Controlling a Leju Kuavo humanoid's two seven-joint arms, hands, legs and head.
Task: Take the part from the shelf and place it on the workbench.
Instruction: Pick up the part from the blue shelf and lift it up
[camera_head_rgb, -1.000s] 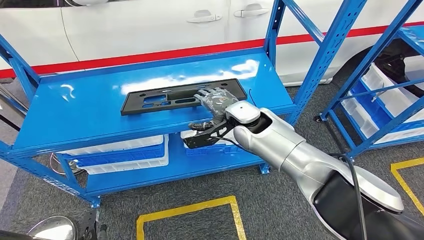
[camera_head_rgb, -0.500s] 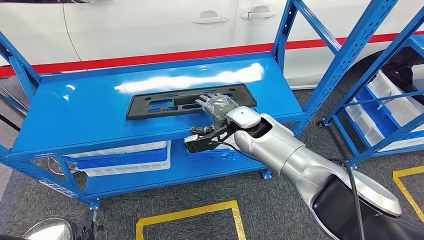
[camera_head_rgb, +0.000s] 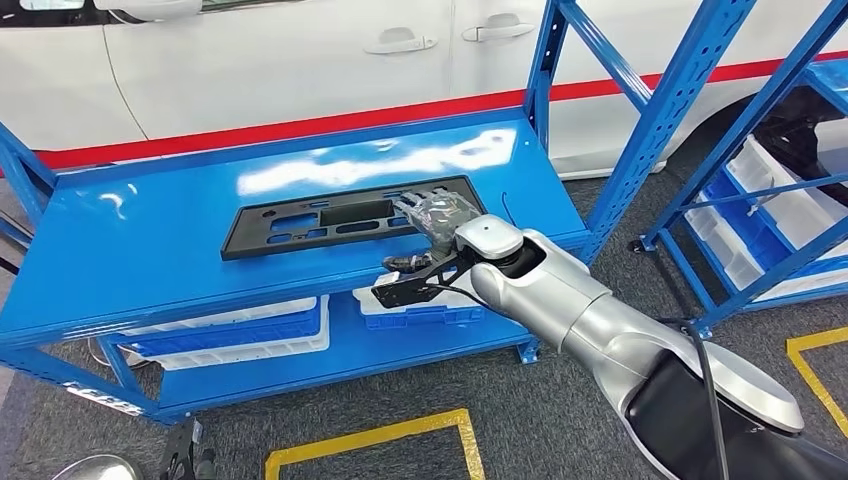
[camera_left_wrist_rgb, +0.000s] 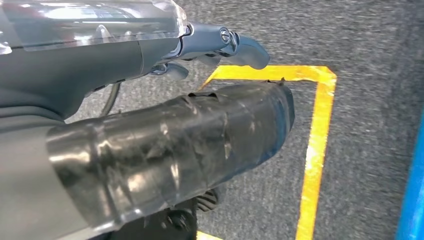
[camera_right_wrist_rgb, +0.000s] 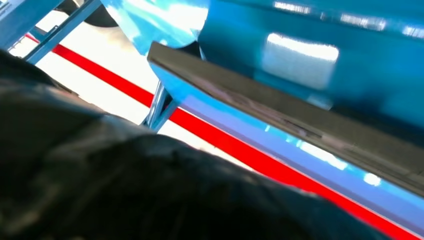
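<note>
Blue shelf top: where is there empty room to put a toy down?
Bare room lies left of the black part, and along the shelf top front edge. It's crowded at the part's right end, where the right hand rests.

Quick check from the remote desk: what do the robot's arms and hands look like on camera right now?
The right arm is glossy silver with a black shell near the shoulder and a thin black cable along it; a black bracket sits at the wrist. The right hand is dark under clear wrap. The left hand is grey, its thumb taped in shiny film.
</note>
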